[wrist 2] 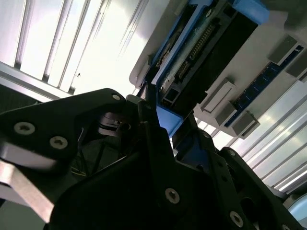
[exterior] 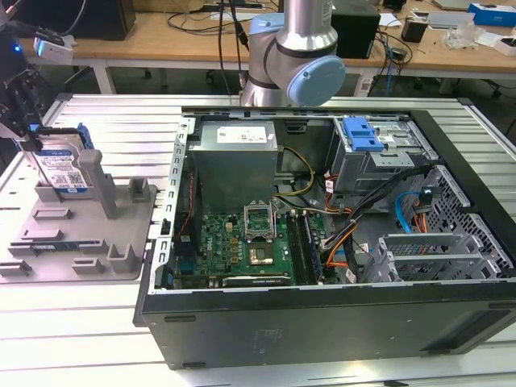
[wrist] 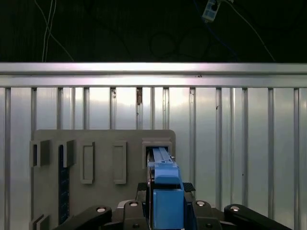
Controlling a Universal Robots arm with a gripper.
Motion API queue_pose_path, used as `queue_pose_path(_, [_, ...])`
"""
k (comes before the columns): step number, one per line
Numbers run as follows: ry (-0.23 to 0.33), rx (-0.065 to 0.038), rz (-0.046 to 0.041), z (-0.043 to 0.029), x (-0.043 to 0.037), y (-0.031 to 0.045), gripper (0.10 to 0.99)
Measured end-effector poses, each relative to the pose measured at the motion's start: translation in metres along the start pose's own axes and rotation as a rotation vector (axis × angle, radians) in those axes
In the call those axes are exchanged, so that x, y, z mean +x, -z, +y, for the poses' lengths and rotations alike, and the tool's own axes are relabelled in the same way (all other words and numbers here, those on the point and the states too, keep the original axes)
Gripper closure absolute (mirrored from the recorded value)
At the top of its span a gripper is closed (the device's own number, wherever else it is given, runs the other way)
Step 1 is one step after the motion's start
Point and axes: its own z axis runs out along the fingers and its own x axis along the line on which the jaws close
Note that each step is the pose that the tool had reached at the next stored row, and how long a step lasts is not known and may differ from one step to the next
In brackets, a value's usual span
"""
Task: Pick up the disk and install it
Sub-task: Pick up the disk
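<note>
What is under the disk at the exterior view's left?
The grey holder, in which the disk stands upright. The disk itself covers the place where they meet.

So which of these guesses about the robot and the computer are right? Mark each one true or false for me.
1. The disk stands on edge in the grey tray outside the computer case. True.
2. The gripper is reaching into the case. False: it is at the disk, over the tray, at the exterior view's left.
3. The case lies open, with its green motherboard showing. True.
4. The disk is already installed in the case. False: it is in the tray, beside the case.
5. The plastic latch on the drive cage is red. False: it is blue.
</note>
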Motion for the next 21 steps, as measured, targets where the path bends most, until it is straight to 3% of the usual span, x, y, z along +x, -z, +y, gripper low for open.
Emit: queue_pose_path(21, [0.0,0.001,0.0,0.0002,0.0,-0.0022,0.722])
